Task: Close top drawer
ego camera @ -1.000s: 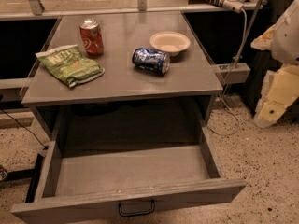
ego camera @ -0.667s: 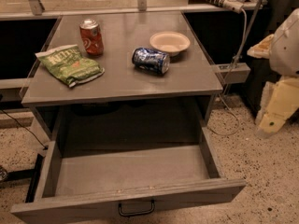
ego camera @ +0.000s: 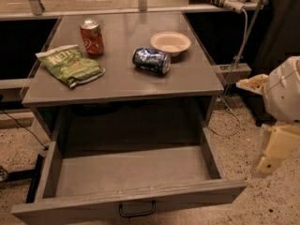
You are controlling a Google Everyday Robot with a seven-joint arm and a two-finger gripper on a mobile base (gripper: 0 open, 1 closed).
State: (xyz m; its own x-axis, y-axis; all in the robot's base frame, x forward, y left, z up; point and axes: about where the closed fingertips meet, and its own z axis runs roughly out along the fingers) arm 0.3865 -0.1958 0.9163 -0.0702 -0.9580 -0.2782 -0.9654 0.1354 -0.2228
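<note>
The top drawer (ego camera: 133,201) is a wide, shallow grey box pulled far out of the grey cabinet (ego camera: 122,86) toward the camera. Its inside is bare, and a small black wire pull (ego camera: 137,210) sits at the centre of its flat front. My gripper (ego camera: 271,154), cream-coloured on a white arm, hangs at the right edge of the view. It is to the right of the drawer's front right corner and apart from it, holding nothing that I can see.
On the cabinet top stand a red soda can (ego camera: 92,37) and a white bowl (ego camera: 170,43), with a green chip bag (ego camera: 70,64) and a blue can on its side (ego camera: 151,61). A cable and power strip (ego camera: 233,71) hang at the right. The floor is speckled.
The arm and gripper have moved downward at the right, closer to the level of the drawer's front. The drawer and the things on top have not moved.
</note>
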